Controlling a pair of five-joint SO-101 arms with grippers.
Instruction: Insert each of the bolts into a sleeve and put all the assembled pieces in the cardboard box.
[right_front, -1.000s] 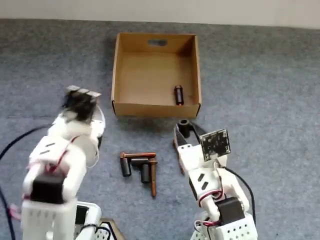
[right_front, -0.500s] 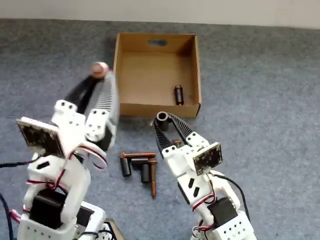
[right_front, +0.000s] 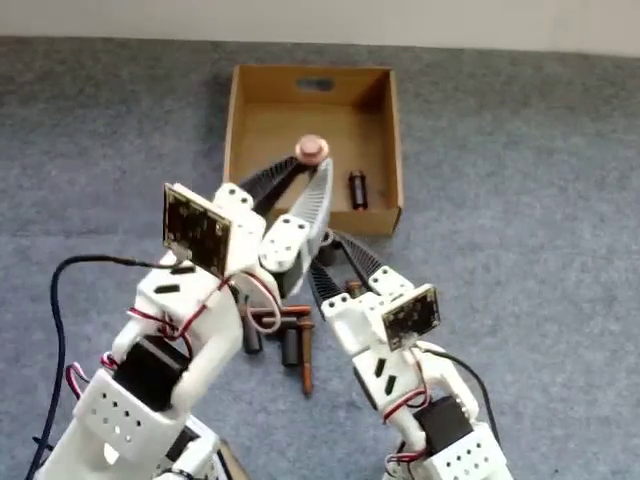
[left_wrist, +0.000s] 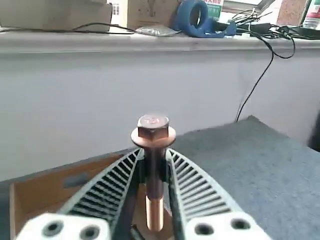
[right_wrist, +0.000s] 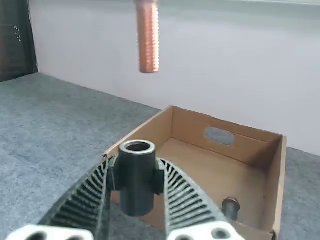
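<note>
Here, the bolt, threads down, above the sleeve.

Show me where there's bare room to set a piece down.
Bare carpet lies right and left of the cardboard box. The box floor is bare except one assembled piece near its right wall. Crowded: before the box, where loose bolts and sleeves lie between the arms.
</note>
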